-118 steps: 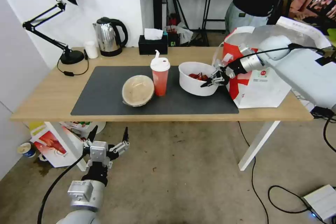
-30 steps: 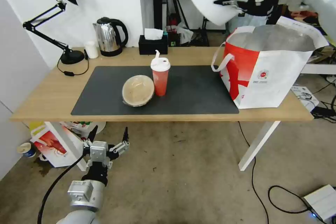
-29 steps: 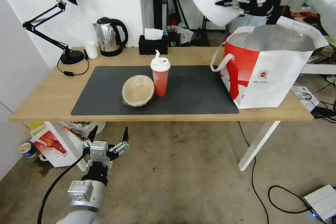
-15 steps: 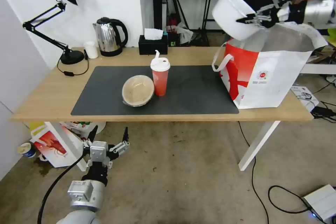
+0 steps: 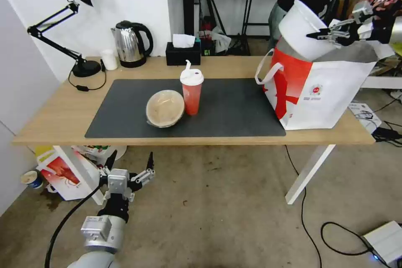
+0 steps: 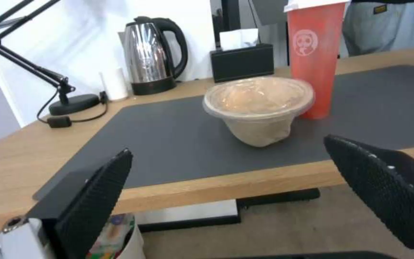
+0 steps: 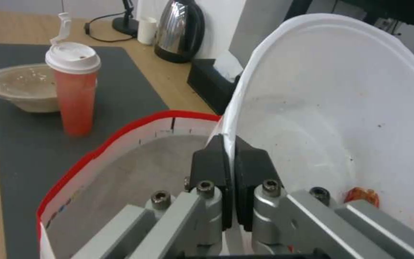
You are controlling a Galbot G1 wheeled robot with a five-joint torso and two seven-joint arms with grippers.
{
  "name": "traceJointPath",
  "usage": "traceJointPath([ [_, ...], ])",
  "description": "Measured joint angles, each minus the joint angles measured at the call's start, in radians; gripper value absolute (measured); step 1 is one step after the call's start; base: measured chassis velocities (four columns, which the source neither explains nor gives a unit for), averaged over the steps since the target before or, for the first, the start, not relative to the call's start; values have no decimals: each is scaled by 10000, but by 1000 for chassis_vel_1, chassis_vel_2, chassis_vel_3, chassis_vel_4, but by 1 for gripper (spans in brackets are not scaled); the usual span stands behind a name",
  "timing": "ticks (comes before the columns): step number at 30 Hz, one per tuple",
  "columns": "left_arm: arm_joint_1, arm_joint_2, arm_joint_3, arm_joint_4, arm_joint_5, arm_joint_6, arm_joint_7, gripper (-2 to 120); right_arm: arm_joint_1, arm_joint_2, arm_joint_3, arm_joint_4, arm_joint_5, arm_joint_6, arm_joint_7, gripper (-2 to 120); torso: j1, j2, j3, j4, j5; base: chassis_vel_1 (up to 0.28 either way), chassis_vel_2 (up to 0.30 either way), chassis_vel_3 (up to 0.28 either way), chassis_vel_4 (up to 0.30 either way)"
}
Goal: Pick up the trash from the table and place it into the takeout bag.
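The left gripper (image 5: 127, 166) is held low in front of the table (image 5: 54, 113), fingers wide apart. The tan bowl (image 5: 165, 108) and red cup (image 5: 191, 92) sit mid-mat. The white bowl (image 5: 302, 30) is pinched at its rim by the right gripper (image 5: 324, 34), tipped over the takeout bag (image 5: 322, 88) at the tabletop's right end.

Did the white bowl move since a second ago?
Yes. The right gripper has carried the white bowl down and rightward, from above the takeout bag into its open mouth.

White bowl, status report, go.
Right gripper shut on white bowl rim, bowl tilted, partly inside bag mouth. Left gripper open, parked in front of table. Nothing blocking.
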Motion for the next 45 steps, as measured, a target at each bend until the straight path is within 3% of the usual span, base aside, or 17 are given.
traceJointPath([
  [34,0,0,0,0,0,0,0,100,-1834,-279,1413,451,-347,328,-214,0,1,0,0,1,-2,0,0,0,0],
  [45,0,0,0,0,0,0,0,100,-1651,-342,1437,423,-360,335,-185,41,2,1,0,-2,-2,0,0,0,0],
])
